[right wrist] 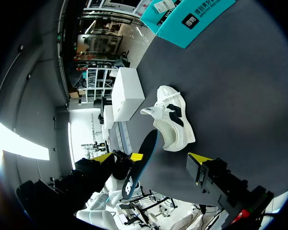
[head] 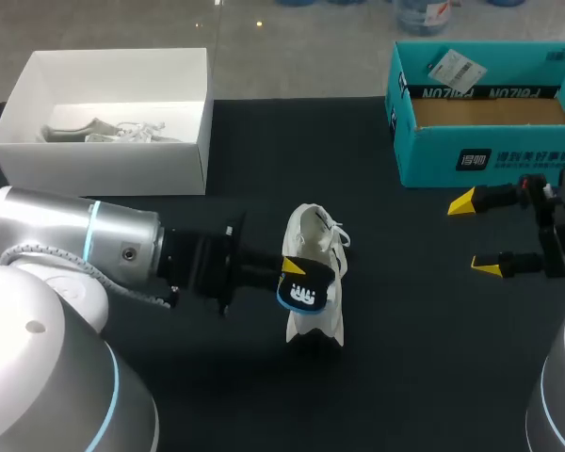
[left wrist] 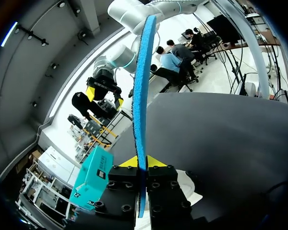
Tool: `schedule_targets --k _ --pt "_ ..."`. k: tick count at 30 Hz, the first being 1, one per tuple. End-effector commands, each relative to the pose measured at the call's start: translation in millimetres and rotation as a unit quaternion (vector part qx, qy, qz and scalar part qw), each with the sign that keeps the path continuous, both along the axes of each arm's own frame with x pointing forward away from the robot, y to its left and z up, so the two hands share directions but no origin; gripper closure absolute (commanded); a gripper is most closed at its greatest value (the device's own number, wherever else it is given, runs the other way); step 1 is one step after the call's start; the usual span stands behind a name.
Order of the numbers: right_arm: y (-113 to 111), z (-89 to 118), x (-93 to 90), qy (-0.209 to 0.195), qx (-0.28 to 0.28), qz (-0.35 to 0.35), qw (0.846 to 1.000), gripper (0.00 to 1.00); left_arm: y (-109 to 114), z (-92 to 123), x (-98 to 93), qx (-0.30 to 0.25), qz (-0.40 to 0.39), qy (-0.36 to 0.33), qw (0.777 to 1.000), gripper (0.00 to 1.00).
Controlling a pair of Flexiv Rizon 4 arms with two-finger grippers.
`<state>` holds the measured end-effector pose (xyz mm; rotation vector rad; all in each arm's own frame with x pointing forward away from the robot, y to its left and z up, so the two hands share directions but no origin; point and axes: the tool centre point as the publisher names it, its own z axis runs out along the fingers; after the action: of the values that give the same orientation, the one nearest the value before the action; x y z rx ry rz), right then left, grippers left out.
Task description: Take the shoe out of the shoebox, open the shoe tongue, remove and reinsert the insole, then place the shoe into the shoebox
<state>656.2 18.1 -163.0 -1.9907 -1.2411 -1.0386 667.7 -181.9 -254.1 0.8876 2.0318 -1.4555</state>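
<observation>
A white shoe (head: 313, 247) lies on the black table, near the middle. My left gripper (head: 297, 275) is just in front of it, shut on a blue and black insole (head: 302, 294) that is held outside the shoe. In the left wrist view the insole (left wrist: 143, 81) shows edge-on, rising from between the yellow tips of the gripper (left wrist: 143, 163). My right gripper (head: 476, 235) hangs open at the right, in front of the teal shoebox (head: 490, 141), holding nothing. From the right wrist, the shoe (right wrist: 172, 120) and insole (right wrist: 140, 163) lie ahead of its fingertip (right wrist: 198, 162).
A white open box (head: 104, 160) stands at the back left with a second pale shoe (head: 104, 130) inside. The teal shoebox holds a tag (head: 457, 68) and brown card. Bare black table lies between the shoe and my right gripper.
</observation>
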Motion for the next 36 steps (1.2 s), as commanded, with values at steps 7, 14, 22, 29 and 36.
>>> schedule_targets --k 7,14,22,29,36 --pt "-1 2 -9.8 -0.002 -0.002 -0.006 1.000 0.00 -4 -27 16.6 0.022 0.007 0.019 1.000 1.00" --pt "-1 2 -9.8 -0.002 -0.002 -0.006 1.000 0.00 -2 -19 14.8 0.030 0.010 0.022 0.999 1.00" --pt "-1 2 -9.8 -0.002 -0.002 -0.006 1.000 0.00 0 7 8.7 0.017 0.008 0.026 0.999 1.00" --pt "-1 2 -9.8 -0.002 -0.002 -0.006 1.000 0.00 -4 2 3.6 0.016 0.010 0.038 0.999 1.00" --pt "-1 2 -9.8 -0.002 -0.002 -0.006 1.000 0.00 -7 -21 8.7 0.031 0.013 0.042 0.999 1.00"
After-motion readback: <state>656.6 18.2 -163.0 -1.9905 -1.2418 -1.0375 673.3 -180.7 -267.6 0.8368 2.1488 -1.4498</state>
